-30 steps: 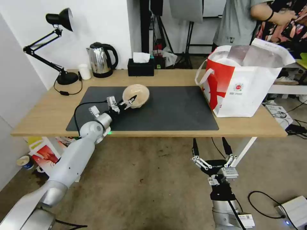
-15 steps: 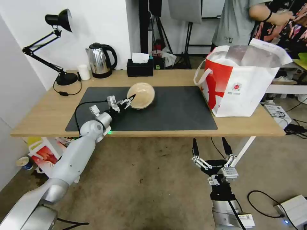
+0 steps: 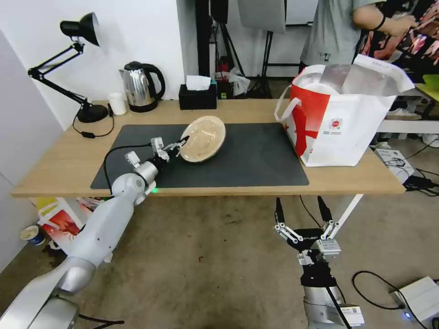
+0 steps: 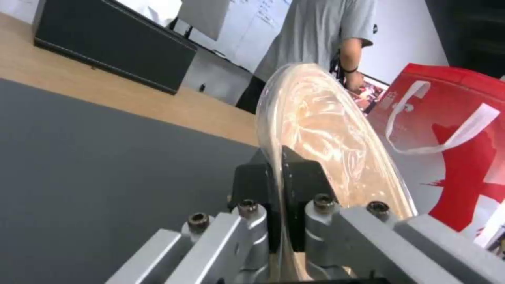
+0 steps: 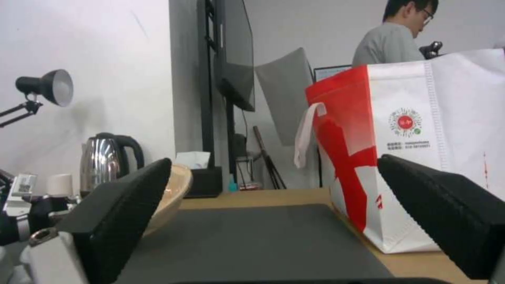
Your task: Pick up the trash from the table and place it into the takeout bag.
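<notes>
The left hand (image 3: 181, 143), clamped on the beige paper bowl's (image 3: 203, 138) rim, is tipping it higher off the tabletop (image 3: 68, 160), staying over the same spot on the mat.

Right tool (image 5: 274, 225) gapes toward takeout bag (image 5: 421, 157) on table (image 5: 263, 195).

I see a beige paper bowl (image 3: 203, 138) with a shiny clear plastic top. My left gripper (image 3: 182, 142) has bare metal links and dull black pads. The dark grey mat (image 3: 256, 157) looks flat and dull on the smooth light-wood table (image 3: 59, 164).
</notes>
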